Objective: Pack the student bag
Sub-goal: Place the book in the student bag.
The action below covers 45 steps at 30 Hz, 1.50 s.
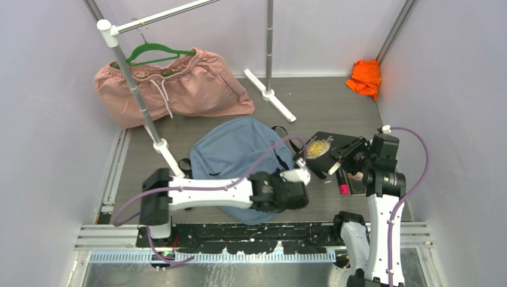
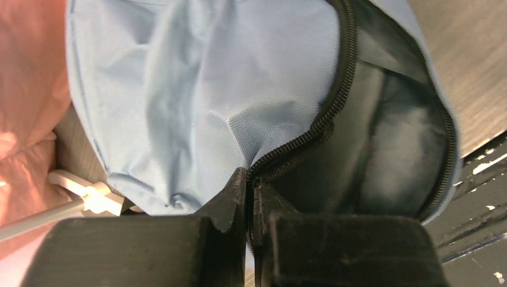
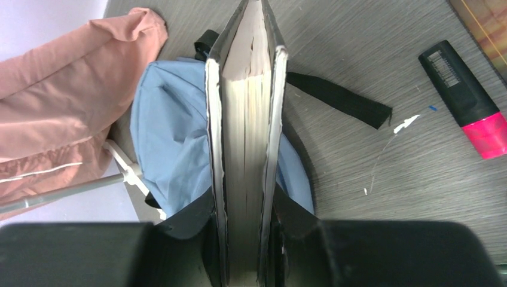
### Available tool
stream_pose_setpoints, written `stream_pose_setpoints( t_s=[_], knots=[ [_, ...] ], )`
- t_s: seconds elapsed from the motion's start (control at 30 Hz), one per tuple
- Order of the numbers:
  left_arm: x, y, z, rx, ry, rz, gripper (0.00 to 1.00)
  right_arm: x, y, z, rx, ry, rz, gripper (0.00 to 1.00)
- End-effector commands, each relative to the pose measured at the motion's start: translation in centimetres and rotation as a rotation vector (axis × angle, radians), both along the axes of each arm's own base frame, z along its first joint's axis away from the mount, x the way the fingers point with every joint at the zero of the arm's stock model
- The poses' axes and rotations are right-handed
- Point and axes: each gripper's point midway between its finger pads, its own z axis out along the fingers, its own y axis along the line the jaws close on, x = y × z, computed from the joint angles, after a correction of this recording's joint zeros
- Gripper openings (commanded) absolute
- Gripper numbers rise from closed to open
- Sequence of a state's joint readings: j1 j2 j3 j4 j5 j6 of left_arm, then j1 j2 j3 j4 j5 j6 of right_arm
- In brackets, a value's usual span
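Observation:
The dusty-blue student bag [image 1: 239, 149] lies on the table's middle, its black zipper edge [image 2: 335, 101] parted over a dark inside. My left gripper [image 2: 252, 179] is shut on that zipper edge at the near rim of the opening; from above it [image 1: 305, 174] sits at the bag's right side. To the right of the bag, my right gripper [image 3: 244, 221] is shut on a black-covered book [image 3: 246, 119], held on edge with its pages showing. In the top view the book [image 1: 326, 149] hangs just right of the bag [image 3: 170, 131].
A pink-tipped highlighter [image 3: 469, 101] lies on the table in front of the book. A black bag strap [image 3: 341, 98] trails out. A pink garment [image 1: 173, 86] on a green hanger hangs from a rack at back left. An orange cloth [image 1: 365, 76] sits at back right.

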<state>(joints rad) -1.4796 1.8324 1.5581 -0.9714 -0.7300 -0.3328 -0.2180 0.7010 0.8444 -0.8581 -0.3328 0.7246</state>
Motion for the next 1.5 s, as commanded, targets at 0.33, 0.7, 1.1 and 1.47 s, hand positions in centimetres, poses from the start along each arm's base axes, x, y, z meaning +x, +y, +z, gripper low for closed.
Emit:
stream_pose_setpoints(
  t_s=[0.33,0.7,1.1,1.47],
  knots=[
    [6.7,4.8,18.1,-0.869,0.184,0.176,0.00,-1.2,5.6,10.2,0.111,-0.336,0.288,0.01],
    [7.5,-1.0,20.4,-0.920,0.305,0.079,0.00,-5.7,9.6,10.8,0.243,-0.367,0.490,0.01],
    [8.9,-4.2,20.8,-0.928,0.362,0.103,0.00,-7.3,9.0,3.7,0.234,-0.200,0.432,0.01],
    [7.1,-4.6,19.9,-0.951,0.470,0.055,0.00,-2.2,9.4,2.9,0.363,-0.347,0.354,0.01]
  ],
)
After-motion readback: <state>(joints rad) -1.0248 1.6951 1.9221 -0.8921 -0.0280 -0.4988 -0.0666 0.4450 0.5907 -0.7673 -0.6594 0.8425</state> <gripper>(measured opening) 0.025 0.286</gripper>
